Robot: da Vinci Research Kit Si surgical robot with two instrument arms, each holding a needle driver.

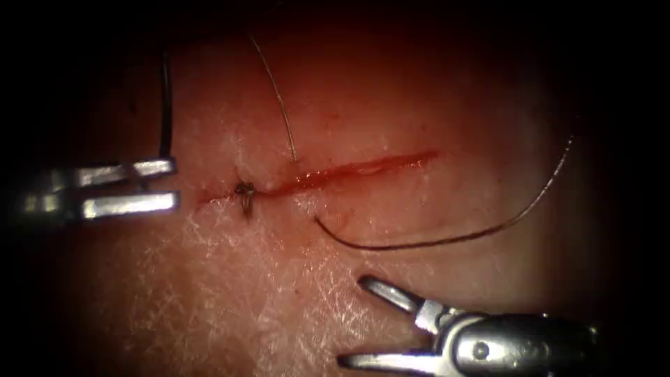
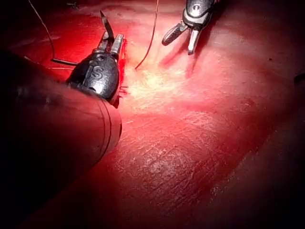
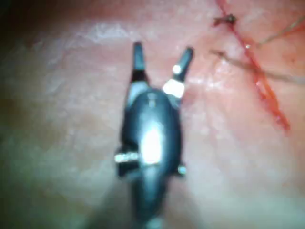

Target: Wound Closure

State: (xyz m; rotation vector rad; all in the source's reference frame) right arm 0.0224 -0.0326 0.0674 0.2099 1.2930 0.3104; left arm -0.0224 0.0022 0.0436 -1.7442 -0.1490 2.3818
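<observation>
Left pincer: jaws parted, nothing seen between them. It sits left of the cut, just off the cut's left end.

Right pincer: jaws spread wide, holding nothing. It hangs over bare tissue below the cut, well apart from it; the right wrist view shows the same spread.

Needle: dark curved sliver left of the cut. Its long axis runs up-down in the endoscope view, and its lower end meets the left pincer's upper jaw. It is probably only resting against or behind that jaw, but the view is too dim there to rule out a pinch. It does not look to be in the tissue.

Key relation: the needle lies straight above the left pincer and touches it, so the left arm is far nearer. The right arm is across the cut and well away.

Counts:
- needle: 1
- cut: 1
- knot: 1, tied on the cut near its left end
- visible thread strands: 2
  - upper strand comes down to the cut
  - lower strand leaves the tissue just below the cut and sweeps right and up
- tools: 2
</observation>
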